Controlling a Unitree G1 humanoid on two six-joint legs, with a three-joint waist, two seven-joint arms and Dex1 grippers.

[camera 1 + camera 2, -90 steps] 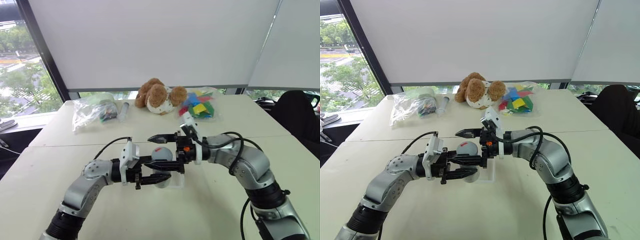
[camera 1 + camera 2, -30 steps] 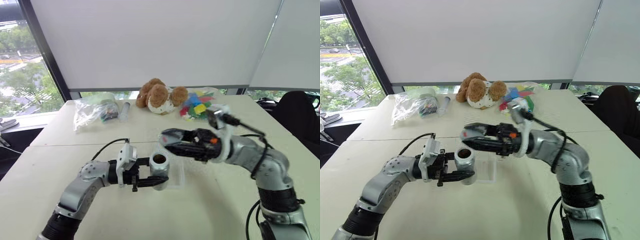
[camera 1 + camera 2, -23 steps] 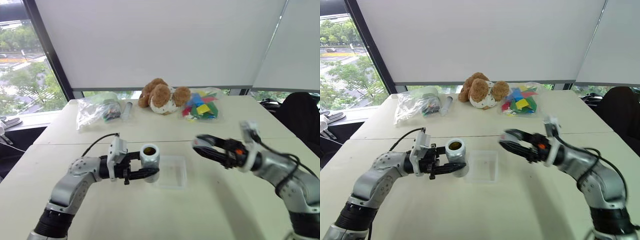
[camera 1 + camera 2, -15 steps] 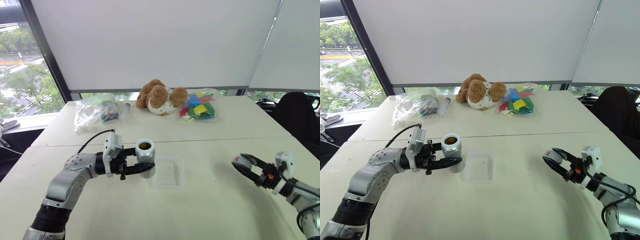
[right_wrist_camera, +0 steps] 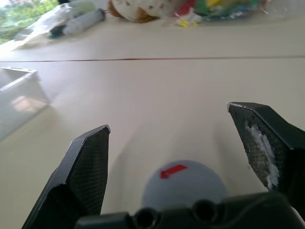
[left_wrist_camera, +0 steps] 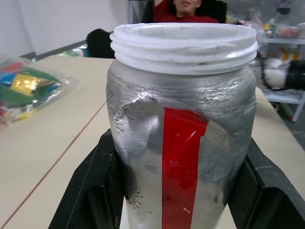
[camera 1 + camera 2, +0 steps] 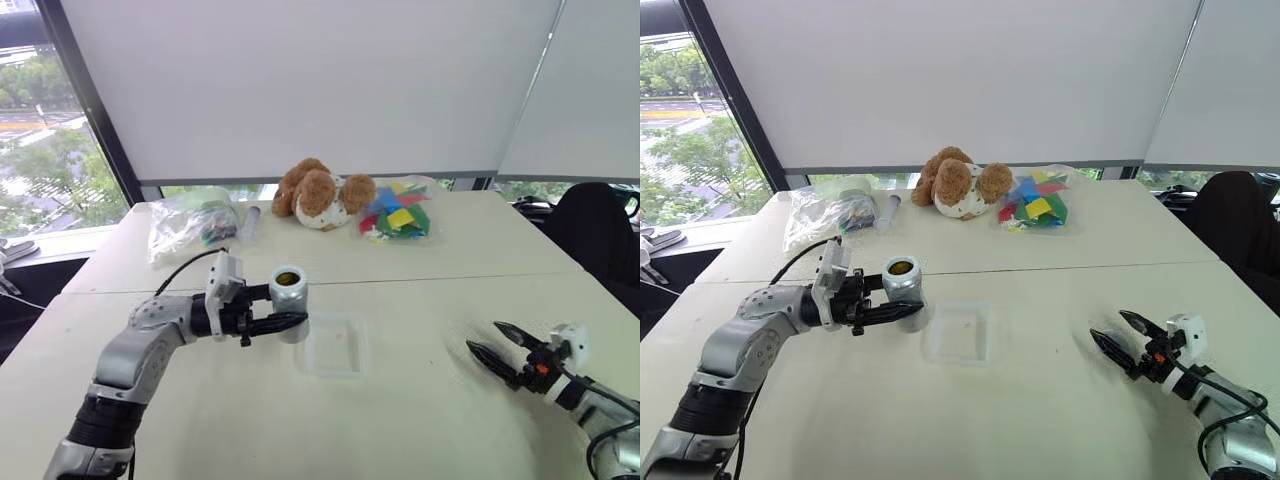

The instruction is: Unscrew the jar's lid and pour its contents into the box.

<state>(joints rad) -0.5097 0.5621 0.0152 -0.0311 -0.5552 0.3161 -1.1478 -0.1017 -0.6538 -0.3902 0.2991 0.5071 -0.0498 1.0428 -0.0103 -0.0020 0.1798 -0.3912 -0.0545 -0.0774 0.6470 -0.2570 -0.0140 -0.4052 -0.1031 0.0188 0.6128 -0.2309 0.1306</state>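
My left gripper (image 7: pixel 286 322) is shut on the jar (image 7: pixel 290 302), a silvery cylinder with a red stripe (image 6: pixel 181 157). It holds the jar upright above the table, just left of the box (image 7: pixel 312 350). The jar's mouth is uncovered and the brown contents (image 7: pixel 287 278) show inside. The box is a shallow clear tray lying flat mid-table. Far right, my right gripper (image 7: pixel 484 337) hovers low over the table with its fingers (image 5: pixel 86 162) wide apart. The grey lid (image 5: pixel 183 183), marked with a red tag, lies between them near the palm, untouched by either finger.
Along the table's far edge lie a clear bag (image 7: pixel 190 222), a clear tube (image 7: pixel 248 222), a teddy bear (image 7: pixel 320 192) and a bag of coloured blocks (image 7: pixel 400 215). A black chair (image 7: pixel 600 235) stands at the right. A person in red (image 6: pixel 190 9) sits beyond the table.
My right arm carried the lid away from the jar, swinging right and down to the table, and opened its fingers. The left gripper drifted slightly left with the jar.
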